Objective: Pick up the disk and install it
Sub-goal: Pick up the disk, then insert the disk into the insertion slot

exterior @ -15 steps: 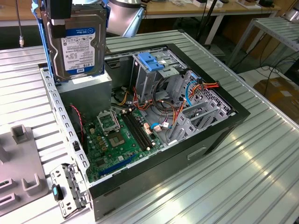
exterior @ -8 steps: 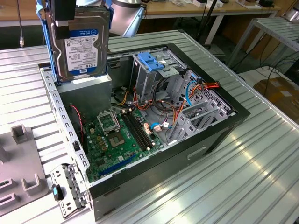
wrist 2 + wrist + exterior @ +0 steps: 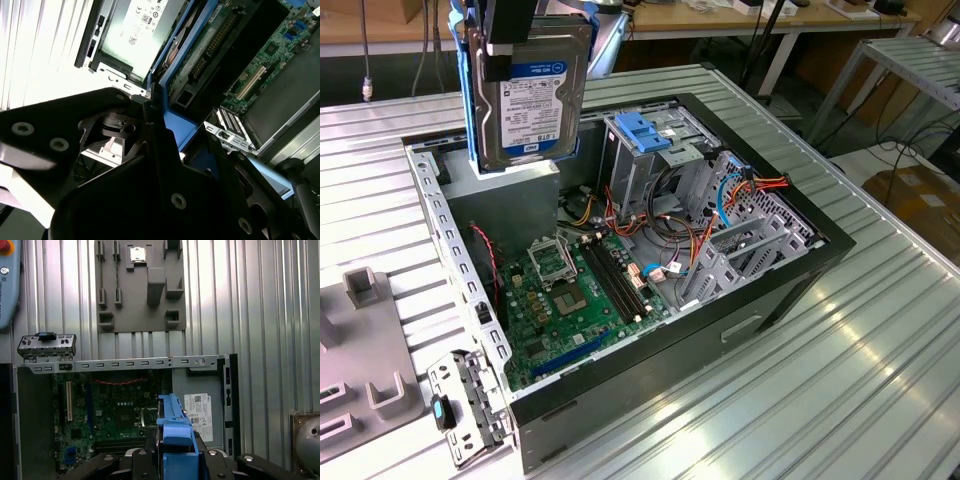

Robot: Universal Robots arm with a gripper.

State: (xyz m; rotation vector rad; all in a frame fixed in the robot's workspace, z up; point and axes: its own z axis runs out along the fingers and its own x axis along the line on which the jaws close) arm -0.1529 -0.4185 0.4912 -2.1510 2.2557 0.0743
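From where I stood, the gripper (image 3: 508, 58) had its black fingers clamped on the disk (image 3: 535, 100). It held the drive up on edge in the air, its white-and-blue label facing the exterior camera and its blue carrier frame (image 3: 470, 110) running down the edge on the exterior view's left. The disk hung above the far corner of the open computer case (image 3: 800, 270), over the grey power supply (image 3: 515, 200), and touched nothing below it. Just beside it, towards the exterior view's right, stood the grey metal drive cage (image 3: 630, 165) with a blue plastic latch piece (image 3: 642, 130) on top. Nearer the front, the green motherboard (image 3: 570, 310) lay flat in the bottom of the case, and orange and red cables (image 3: 750, 185) trailed past the cage. In the first wrist view the carrier's blue edge (image 3: 175, 437) stood out between the dark gripper parts, above the power supply's white label (image 3: 198, 410). In the second wrist view the blue frame (image 3: 177, 125) ran alongside what looked like the drive's green circuit-board side (image 3: 215, 40). The case rested on a ribbed aluminium table (image 3: 880, 350), where a grey fixture plate (image 3: 360, 340) and a small metal panel bracket (image 3: 465, 400) lay outside it on the exterior view's left.
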